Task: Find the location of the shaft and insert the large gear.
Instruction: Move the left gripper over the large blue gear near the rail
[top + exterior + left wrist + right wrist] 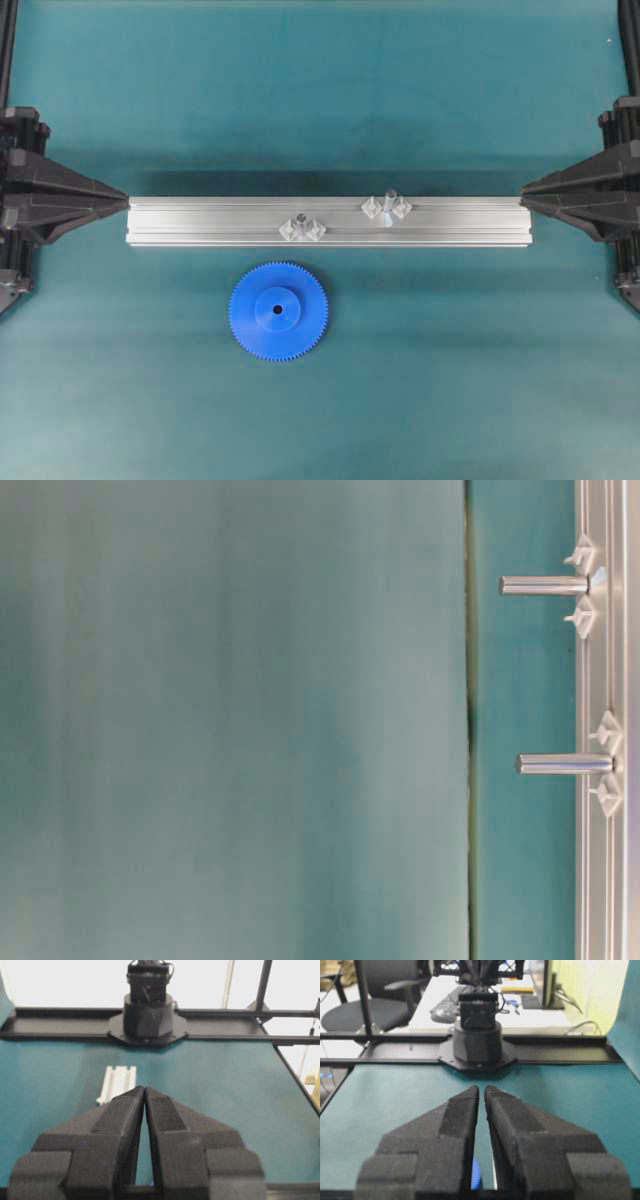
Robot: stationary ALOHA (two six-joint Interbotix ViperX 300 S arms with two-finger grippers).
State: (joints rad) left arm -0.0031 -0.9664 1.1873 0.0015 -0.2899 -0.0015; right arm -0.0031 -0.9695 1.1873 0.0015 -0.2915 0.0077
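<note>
Overhead view: left gripper (125,201) parked at 9 o'clock, tip at the left end of the aluminium rail (200,222); right gripper (524,187) parked at 3 o'clock, tip at the rail's right end. From this view I cannot tell whether the tips touch the rail or only sit just beside it.

Left wrist view: left gripper (144,1091) pads pressed together at the tips, nothing between them. Right wrist view: right gripper (481,1091) pads nearly together, a thin slit between them, nothing held. Both hands empty.

Outward from the hands: rail lies across the table centre, 9 to 3 o'clock. The shaft (389,200), a pin with clear mounts, stands on the rail right of centre, bare. A pin (299,221) of about the same height with similar mounts stands left of centre, also bare.

The large gear (278,311) lies flat on the teal mat (450,380) at 6 o'clock from the rail, hub up, near the left pin, apart from the shaft. A sliver of blue shows low in the right wrist view.

Progress, my read: nothing done. Gear not picked up, shaft empty. All left: grasp the gear, carry it toward 1 o'clock to the shaft, line the centre hole over the pin, drop it on. Risk: choosing the nearer left pin.
</note>
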